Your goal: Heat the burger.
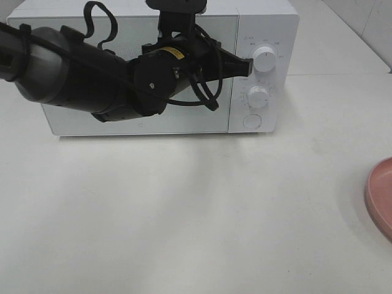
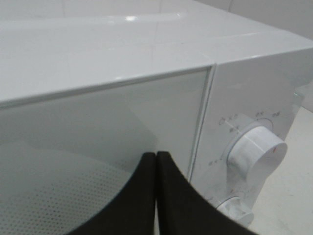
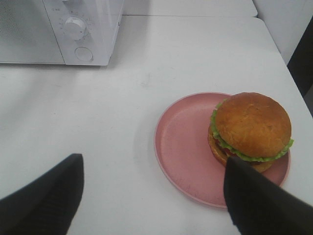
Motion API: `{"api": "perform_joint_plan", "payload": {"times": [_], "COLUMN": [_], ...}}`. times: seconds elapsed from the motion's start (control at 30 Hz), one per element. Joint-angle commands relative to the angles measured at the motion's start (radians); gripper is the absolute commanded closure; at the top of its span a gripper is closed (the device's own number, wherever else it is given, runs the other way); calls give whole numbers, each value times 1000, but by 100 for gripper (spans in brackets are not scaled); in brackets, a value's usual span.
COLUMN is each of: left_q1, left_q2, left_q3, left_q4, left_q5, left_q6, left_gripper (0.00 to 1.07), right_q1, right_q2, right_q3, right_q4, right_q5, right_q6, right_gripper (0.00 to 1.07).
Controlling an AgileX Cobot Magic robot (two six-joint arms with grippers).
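Right gripper (image 3: 154,196) hung spread wide over the table, with the burger just ahead of it and nearer its one finger.

The microwave (image 1: 269,37) stood shut at the back of the white table (image 1: 184,214), and the left gripper (image 2: 156,196), fingers pressed together and empty, sat at the door's edge beside the upper dial (image 1: 264,59). The pink plate (image 3: 181,147) lay well apart from the oven, off to the right. On its far side sat the burger (image 3: 251,129), round and without a long axis, so the right arm was plainly the nearer one.
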Motion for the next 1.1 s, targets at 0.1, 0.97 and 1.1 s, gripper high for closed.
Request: {"api": "perform_joint_plan", "payload": {"times": [0.1, 0.97, 1.1], "left_q1": [36, -19, -10], "left_q2": [-1, -188, -202], "left_q3": [-29, 68, 72], "left_q4": [-60, -106, -56], "left_q5": [-29, 602, 817], "left_q6": [14, 188, 136], "left_gripper": [107, 54, 21], "right_q1": [-7, -7, -7], "right_q2": [-26, -26, -26], "right_q3": [2, 2, 2], "right_q4": [0, 0, 0], "right_q5": [-1, -1, -1], "right_q6": [-2, -2, -2], "right_gripper": [31, 31, 31]}}
